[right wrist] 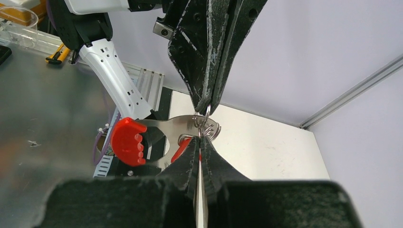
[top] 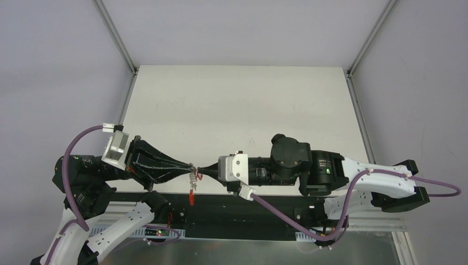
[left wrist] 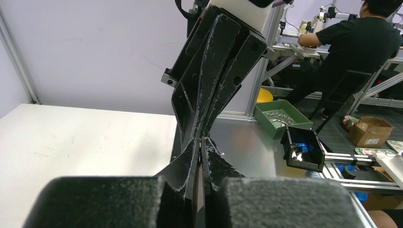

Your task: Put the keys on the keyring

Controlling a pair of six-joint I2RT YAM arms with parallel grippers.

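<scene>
My left gripper (top: pixel 189 167) and right gripper (top: pixel 200 169) meet tip to tip above the table's near edge. In the right wrist view the left gripper (right wrist: pixel 207 108) comes down from the top, shut on a thin wire keyring (right wrist: pixel 208 121). My right gripper (right wrist: pixel 200 141) is shut just below it on a thin flat key with a bit of red showing at the tips. A silvery key (right wrist: pixel 173 130) with a red plastic end (right wrist: pixel 127 141) hangs from the ring to the left. From above, the keys (top: pixel 193 180) and a red tag (top: pixel 191 197) dangle below the tips.
The white table (top: pixel 237 110) stretches behind the grippers. A black rail (top: pixel 248 201) runs along its near edge. In the left wrist view a green tray (left wrist: pixel 280 116) and a black bin (left wrist: pixel 304 147) sit off the table, and a person (left wrist: pixel 351 42) is seated behind.
</scene>
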